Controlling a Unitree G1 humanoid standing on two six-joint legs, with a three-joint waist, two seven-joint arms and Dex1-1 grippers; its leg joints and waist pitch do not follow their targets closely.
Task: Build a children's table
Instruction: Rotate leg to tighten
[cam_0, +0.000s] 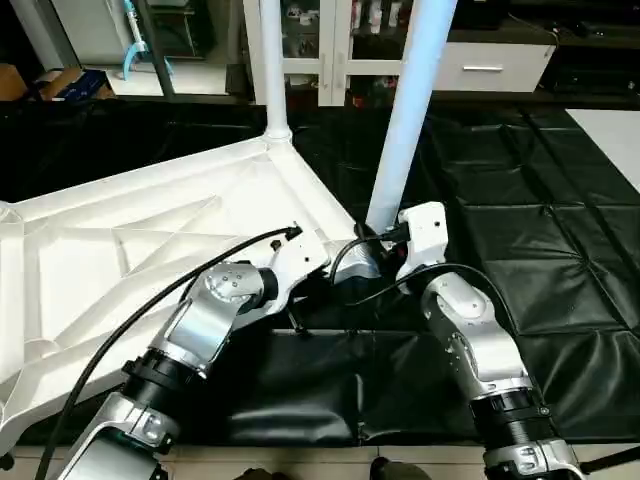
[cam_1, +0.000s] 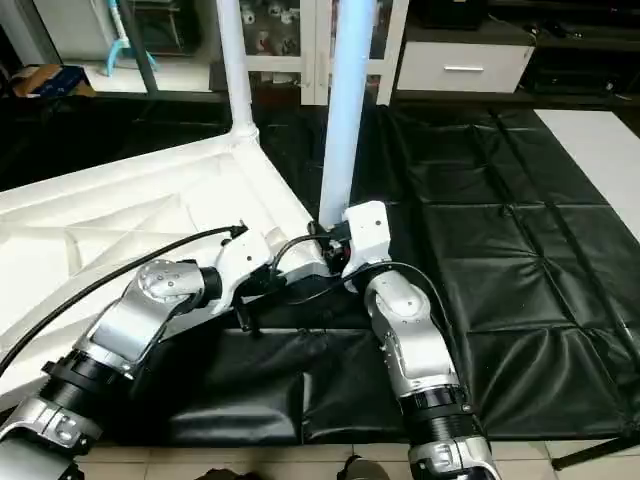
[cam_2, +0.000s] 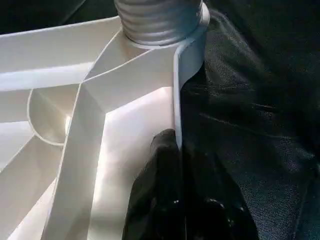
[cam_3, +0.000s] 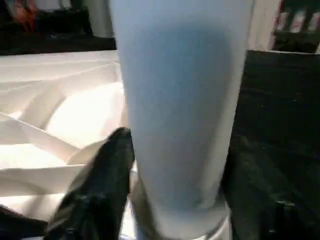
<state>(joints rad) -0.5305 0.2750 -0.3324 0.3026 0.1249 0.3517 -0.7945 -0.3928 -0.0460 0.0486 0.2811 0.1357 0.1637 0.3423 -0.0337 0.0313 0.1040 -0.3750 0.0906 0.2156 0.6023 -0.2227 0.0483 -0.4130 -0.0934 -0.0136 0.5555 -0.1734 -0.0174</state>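
Observation:
The children's table lies upside down: its white tabletop (cam_0: 150, 230) with ribbed underside rests on a black mat. One white leg (cam_0: 271, 60) stands upright in the far corner socket. A second leg (cam_0: 408, 120) stands in the near right corner socket, its threaded base (cam_2: 160, 20) seated there. My left gripper (cam_2: 180, 147) is shut on the tabletop's rim (cam_2: 177, 85) just short of that corner. My right gripper (cam_0: 385, 248) sits at the base of the near leg, with the leg (cam_3: 175, 110) standing between its jaws.
The black mat (cam_0: 540, 250) covers the work table around the tabletop, wrinkled toward the front. White cabinets and a drawer unit (cam_0: 490, 65) line the back. A cardboard box (cam_0: 60, 85) sits far left. A bare white part of the work table shows at the right.

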